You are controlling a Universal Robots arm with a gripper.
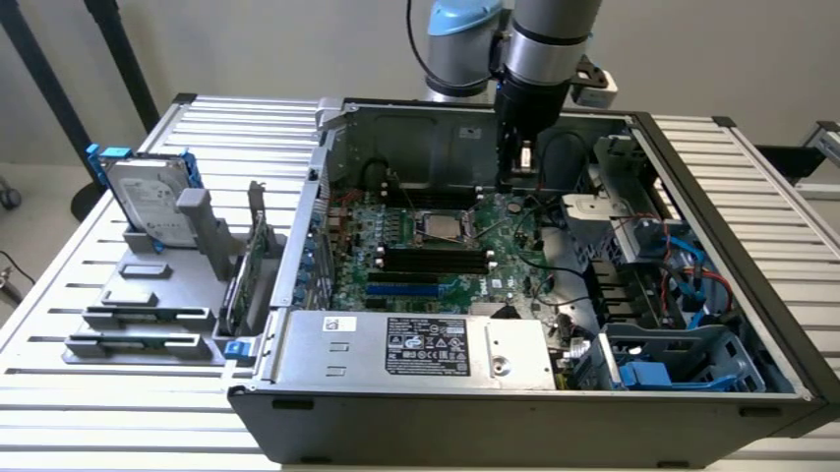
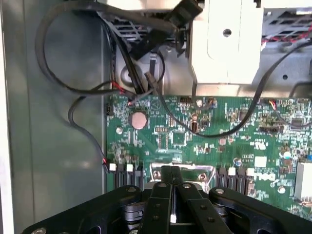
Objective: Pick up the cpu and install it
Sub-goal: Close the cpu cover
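The cpu point(image 1: 443, 228) appears as a small silver-grey square lying flat in the socket in the middle of the green motherboard point(image 1: 393, 258), inside the open computer case point(image 1: 525, 413). My gripper point(image 1: 513, 185) hangs over the board, above the socket and toward the case's back wall. In the wrist view its black fingers point(image 2: 165, 181) are pressed together, with nothing plainly held between them. They cover most of the silver socket frame point(image 2: 204, 171), so the chip is hidden there.
Black cables point(image 2: 73, 87) loop over the board near the gripper. The drive cage point(image 1: 630, 211) and blue cables stand at the exterior view's right. Outside the case, on the left, grey holder blocks point(image 1: 138, 334) carry a silver hard drive point(image 1: 148, 202) with blue rails.
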